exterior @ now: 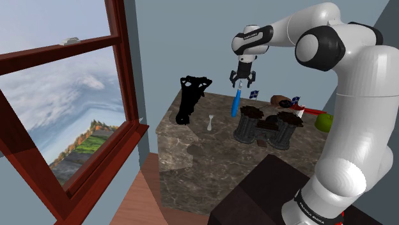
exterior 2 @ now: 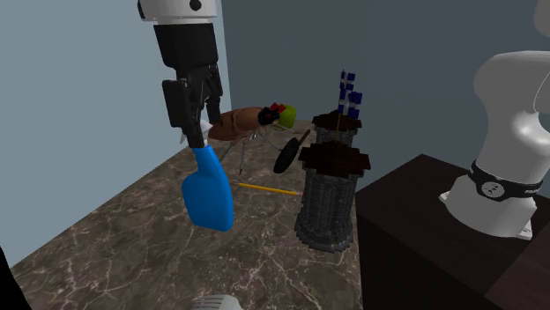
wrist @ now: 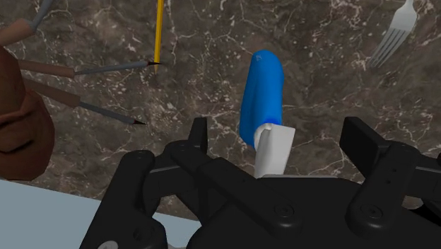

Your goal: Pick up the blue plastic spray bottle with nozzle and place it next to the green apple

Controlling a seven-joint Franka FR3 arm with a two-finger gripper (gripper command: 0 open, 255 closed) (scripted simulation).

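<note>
The blue spray bottle point(exterior: 236, 104) point(exterior 2: 210, 192) point(wrist: 261, 92) stands on the dark marble tabletop point(exterior: 204, 150), nozzle end up. My gripper point(exterior: 242, 82) point(exterior 2: 196, 130) point(wrist: 277, 145) is open around its white nozzle point(wrist: 273, 150), with the blue body pointing away below the fingers. The green apple point(exterior: 325, 121) point(exterior 2: 289, 115) lies near the table's far end in the second exterior view, beside red and black items. In the shoulder view it is at the right, partly behind my arm.
Two dark tower-shaped holders point(exterior: 248, 124) point(exterior: 284, 129) point(exterior 2: 330, 198) with small flags stand between bottle and apple. A yellow pencil point(exterior 2: 264, 188) point(wrist: 159, 32), a white fork point(exterior: 210, 121) point(wrist: 392, 35), a brown spiked object point(exterior 2: 238, 123) and a black figure point(exterior: 192, 96) lie around. A window point(exterior: 57, 115) is at the shoulder view's left.
</note>
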